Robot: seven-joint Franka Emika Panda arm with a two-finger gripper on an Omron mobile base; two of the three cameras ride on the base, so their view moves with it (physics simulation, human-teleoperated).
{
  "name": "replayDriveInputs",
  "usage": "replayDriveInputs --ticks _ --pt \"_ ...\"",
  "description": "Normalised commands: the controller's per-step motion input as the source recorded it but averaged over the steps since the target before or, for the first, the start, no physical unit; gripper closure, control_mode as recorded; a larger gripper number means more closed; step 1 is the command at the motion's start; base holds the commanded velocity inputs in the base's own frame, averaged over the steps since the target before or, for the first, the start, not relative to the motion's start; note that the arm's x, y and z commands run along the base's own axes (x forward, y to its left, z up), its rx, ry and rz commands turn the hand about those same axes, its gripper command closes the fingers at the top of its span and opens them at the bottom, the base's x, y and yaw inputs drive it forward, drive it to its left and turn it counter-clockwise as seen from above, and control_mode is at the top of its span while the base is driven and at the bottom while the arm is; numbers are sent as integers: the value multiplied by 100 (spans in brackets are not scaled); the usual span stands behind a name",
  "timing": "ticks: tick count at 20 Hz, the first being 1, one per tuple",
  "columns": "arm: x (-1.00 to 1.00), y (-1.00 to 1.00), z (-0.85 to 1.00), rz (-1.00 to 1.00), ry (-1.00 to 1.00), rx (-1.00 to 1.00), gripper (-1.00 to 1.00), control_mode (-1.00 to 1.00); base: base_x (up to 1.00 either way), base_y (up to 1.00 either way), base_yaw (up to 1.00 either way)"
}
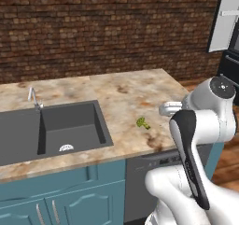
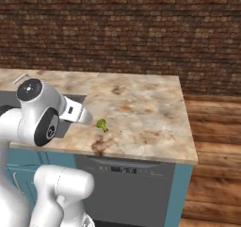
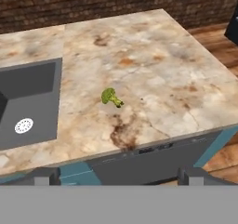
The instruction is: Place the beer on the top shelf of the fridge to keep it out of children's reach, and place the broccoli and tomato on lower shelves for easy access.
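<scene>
The broccoli (image 3: 111, 97) lies alone on the marbled counter (image 3: 153, 65), right of the dark sink (image 3: 28, 102) and toward the near edge, just above the grey dishwasher front (image 3: 153, 158) set into the teal cabinets; a brown stain in the stone sits just nearer than it; the left base view puts it (image 1: 143, 123) between the sink basin and the arm's white forearm, and the right base view shows it (image 2: 101, 125) just beyond the end of the arm. The gripper (image 3: 118, 175) hangs back over the counter's near edge with its two dark fingertips spread wide apart and nothing between them, well short of the floret. I judge the broccoli to be very light, slightly springy in the crown and firmer in the stem, not slippery but small enough to roll or skid if nudged from one side; a hard squeeze would likely crumble the crown. It seems to lie on its side; in the hand view its long axis runs diagonally, the bushy head toward the far left and the short stem toward the near right. The safest hold is probably across the head where it meets the stem, with the jaws set square to that axis and coming straight down.
</scene>
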Motion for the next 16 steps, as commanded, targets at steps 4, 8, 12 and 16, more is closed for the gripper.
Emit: replayDriveInputs --ticks 4,8,12,16 --pt "29 -4 -36 15 4 3 -100 -100 0 0 0" --pt "8 -9 -16 19 7 0 -100 -100 0 0 0" --pt "22 -11 -15 16 11 0 -100 -100 0 0 0" --pt "33 -10 -17 6 4 0 -100 -100 0 0 0"
